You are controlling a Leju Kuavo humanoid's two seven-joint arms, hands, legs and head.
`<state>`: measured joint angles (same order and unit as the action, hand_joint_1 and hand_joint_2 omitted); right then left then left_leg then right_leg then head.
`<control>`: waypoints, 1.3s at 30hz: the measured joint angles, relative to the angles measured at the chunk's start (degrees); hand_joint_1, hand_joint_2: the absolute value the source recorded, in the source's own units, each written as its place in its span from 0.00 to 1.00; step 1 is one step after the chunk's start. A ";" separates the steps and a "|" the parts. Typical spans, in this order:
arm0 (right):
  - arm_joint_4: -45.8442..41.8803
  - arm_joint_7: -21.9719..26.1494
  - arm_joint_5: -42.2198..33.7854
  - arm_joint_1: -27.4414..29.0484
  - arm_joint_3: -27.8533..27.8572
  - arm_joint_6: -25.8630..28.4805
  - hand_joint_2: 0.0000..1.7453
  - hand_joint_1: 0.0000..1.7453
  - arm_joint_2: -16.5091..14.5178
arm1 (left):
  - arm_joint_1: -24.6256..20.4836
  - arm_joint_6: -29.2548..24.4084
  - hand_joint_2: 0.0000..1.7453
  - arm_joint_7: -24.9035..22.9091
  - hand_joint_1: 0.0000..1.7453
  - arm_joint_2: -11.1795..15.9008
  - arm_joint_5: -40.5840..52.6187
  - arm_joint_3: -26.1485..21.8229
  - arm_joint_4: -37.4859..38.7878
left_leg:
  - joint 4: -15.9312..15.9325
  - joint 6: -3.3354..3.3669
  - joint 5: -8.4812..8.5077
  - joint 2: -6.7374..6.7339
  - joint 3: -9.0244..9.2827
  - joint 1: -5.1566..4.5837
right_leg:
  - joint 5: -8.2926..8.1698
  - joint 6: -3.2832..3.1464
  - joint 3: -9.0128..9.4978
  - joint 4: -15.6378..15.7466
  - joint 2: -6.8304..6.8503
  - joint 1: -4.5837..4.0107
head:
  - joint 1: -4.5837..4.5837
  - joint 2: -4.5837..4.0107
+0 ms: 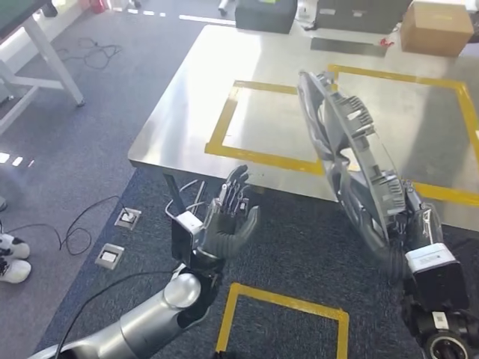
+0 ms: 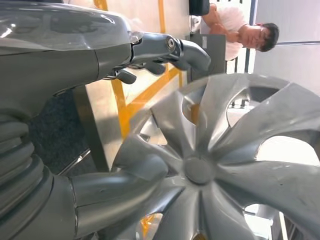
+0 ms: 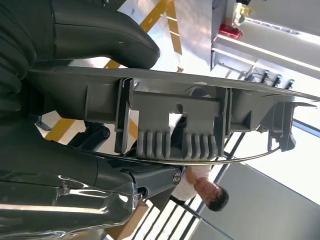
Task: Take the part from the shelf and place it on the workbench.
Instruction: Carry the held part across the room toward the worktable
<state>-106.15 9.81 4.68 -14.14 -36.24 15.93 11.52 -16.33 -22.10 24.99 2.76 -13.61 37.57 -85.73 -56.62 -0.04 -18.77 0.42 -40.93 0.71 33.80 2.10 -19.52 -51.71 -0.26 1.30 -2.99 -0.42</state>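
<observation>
**Wheel cover held on edge above the workbench's near edge**

Workbench (image 1: 186,112) with its yellow-taped square (image 1: 271,158) lies ahead. The wheel cover (image 1: 350,161), gripped at its lower rim by the right hand (image 1: 415,224), stands tilted, its long axis running from near edge toward far edge. The left hand (image 1: 229,217) is spread, empty, just beside the near edge.

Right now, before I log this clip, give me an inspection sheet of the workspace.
Surface: metal workbench with yellow tape rectangle, inside bare.
Job's things: grey hubcap held on edge above the bench's near edge, not set down.
Clutter: cardboard box at the far corner.
Hands: right hand grips the hubcap's lower rim; left hand open, fingers spread, beside it.
Cables: black cable across the carpet; floor sockets.
Surroundings: person behind; yellow floor tape.
</observation>
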 joint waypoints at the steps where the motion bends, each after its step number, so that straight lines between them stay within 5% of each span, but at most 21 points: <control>1: -0.22 -0.08 0.29 -0.34 0.49 0.30 1.00 1.00 0.02 | -0.15 0.20 1.00 0.01 0.00 -0.12 -0.02 0.00 0.00 | 0.05 0.65 -0.56 0.06 0.47 -0.09 | -0.36 0.35 0.05 -0.70 0.01 0.19 | 0.05 0.00; 3: -0.46 -0.41 0.56 -1.47 1.52 0.68 1.00 1.00 0.15 | -0.61 0.65 1.00 0.12 0.00 -0.36 -0.14 0.03 0.05 | 0.47 1.61 -1.64 0.15 1.90 -0.11 | -0.97 0.78 -2.45 -5.94 0.04 0.37 | 0.28 0.00; 6: -0.42 -1.27 0.10 -4.09 3.09 0.85 1.00 1.00 0.35 | -1.25 1.18 1.00 0.26 0.00 -0.80 -0.61 0.29 0.47 | 0.72 2.23 -3.45 0.20 4.27 -0.28 | 2.34 0.69 -11.33 -17.66 0.05 0.17 | 0.57 0.00; 8: 0.13 -1.74 -0.39 -6.09 3.87 0.83 1.00 1.00 0.49 | -1.43 1.43 1.00 0.37 0.00 -1.08 -0.90 0.55 0.81 | 0.74 2.38 -4.95 0.32 6.39 -0.46 | 5.11 0.47 -15.75 -19.81 0.05 -0.04 | 0.58 0.00; 9: 0.59 -1.88 -0.56 -7.05 4.15 0.83 1.00 1.00 0.56 | -1.48 1.51 1.00 0.42 0.00 -1.20 -0.99 0.64 0.93 | 0.75 2.40 -5.75 0.39 7.64 -0.51 | 4.68 0.26 -16.75 -18.42 0.05 -0.16 | 0.59 0.00; 10: 1.10 -1.93 -0.66 -7.94 4.34 0.83 1.00 1.00 0.59 | -1.56 1.58 1.00 0.45 0.00 -1.32 -1.08 0.72 1.04 | 0.78 2.34 -6.58 0.44 8.91 -0.54 | 2.24 -0.03 -17.13 -15.67 0.05 -0.31 | 0.61 0.00; 13: 2.49 -1.72 -0.81 -9.73 4.80 0.93 1.00 1.00 0.62 | -1.92 1.66 1.00 0.54 0.00 -1.62 -1.27 0.97 1.37 | 0.94 1.83 -8.66 0.84 11.37 -0.75 | -9.58 -0.90 -17.28 -6.08 0.00 -0.89 | 0.98 0.00; 14: 2.86 -1.64 -0.81 -10.11 4.94 1.03 1.00 1.00 0.63 | -1.99 1.69 1.00 0.59 0.00 -1.68 -1.31 1.02 1.46 | 0.95 1.55 -8.99 1.01 11.73 -0.87 | -11.39 -1.09 -17.23 -4.50 -0.04 -0.97 | 1.08 0.00; 17: 4.35 -1.35 -0.75 -11.61 5.16 1.44 1.00 1.00 0.62 | -2.38 1.89 1.00 0.77 0.00 -1.81 -1.24 1.05 1.52 | 0.77 0.61 -9.61 1.00 12.49 -1.08 | -11.50 -1.81 -15.92 -3.53 -0.05 -0.79 | 0.77 0.00; 19: 5.98 -0.89 -0.75 -13.07 5.20 1.74 1.00 1.00 0.61 | -2.71 2.09 1.00 0.90 0.00 -1.90 -1.12 1.06 1.56 | -3.35 0.02 -10.95 0.63 10.29 -0.98 | -11.40 -2.35 -15.01 -3.47 -0.05 -0.71 | 0.56 0.00; 21: 8.07 -0.45 -0.75 -14.74 5.29 2.13 1.00 1.00 0.61 | -2.79 2.32 1.00 1.01 0.00 -1.94 -1.02 1.07 1.74 | -11.05 -0.31 -13.65 0.35 5.00 -0.88 | -10.88 -2.61 -14.40 -3.49 -0.04 -0.74 | 0.42 0.00; 23: 10.40 -0.16 -0.74 -16.28 5.37 2.43 1.00 1.00 0.61 | -2.76 2.65 1.00 1.18 0.00 -1.94 -0.88 1.07 2.06 | -15.02 -0.20 -15.47 0.27 0.71 -0.87 | -10.16 -2.63 -13.55 -3.51 -0.11 -0.77 | 0.24 0.00; 25: 12.87 0.08 -0.65 -17.73 5.42 2.50 1.00 1.00 0.61 | -2.81 3.00 1.00 1.48 0.00 -1.97 -0.68 1.07 2.40 | -11.06 0.26 -12.57 0.26 0.17 -0.90 | -9.13 -2.54 -12.27 -3.51 -0.22 -0.84 | 0.06 0.00; 27: 15.90 0.49 -0.35 -19.46 5.51 2.53 1.00 1.00 0.61 | -2.92 3.34 1.00 1.95 0.00 -1.98 -0.39 1.07 2.80 | -3.07 0.89 -5.71 0.25 1.73 -1.17 | -8.10 -2.28 -11.19 -3.53 -0.32 -0.93 | 0.04 0.00; 29: 19.08 1.16 0.10 -21.24 5.64 2.72 1.00 1.00 0.57 | -3.04 3.62 1.00 2.40 0.00 -2.03 0.08 1.05 3.15 | 1.20 1.37 -1.57 0.26 2.62 -1.57 | -7.37 -1.72 -10.83 -3.48 -0.47 -0.94 | 0.06 0.00; 31: 21.84 1.81 0.58 -22.68 5.88 2.98 1.00 1.00 0.55 | -3.10 3.74 1.00 2.61 0.00 -2.16 0.59 1.05 3.30 | 1.69 1.56 -1.09 0.29 2.83 -1.69 | -7.02 -1.14 -10.61 -3.22 -0.58 -0.92 | -0.05 0.00; 35: 26.64 2.60 1.21 -24.61 6.35 3.18 1.00 1.00 0.47 | -3.24 3.93 1.00 2.72 0.00 -2.47 1.04 1.05 3.50 | 2.28 1.06 -0.88 0.54 3.31 -1.52 | -7.13 -1.33 -10.06 -2.78 -0.46 -0.94 | 0.03 0.00; 39: 30.20 2.81 1.33 -25.55 6.52 3.21 1.00 1.00 0.41 | -3.23 3.96 1.00 2.72 0.00 -2.53 1.06 1.05 3.86 | 2.26 1.45 -1.18 0.96 3.24 -1.61 | -6.82 -1.27 -9.70 -2.10 -0.10 -0.89 | 0.12 0.00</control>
<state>-75.96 12.63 6.02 -39.68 -29.71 19.14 11.93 -19.56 -18.14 27.71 0.23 -12.55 38.62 -81.87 -54.36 1.40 -19.95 1.38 -37.69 -0.90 26.98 0.83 -29.22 -53.81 -0.36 0.41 -2.87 -0.42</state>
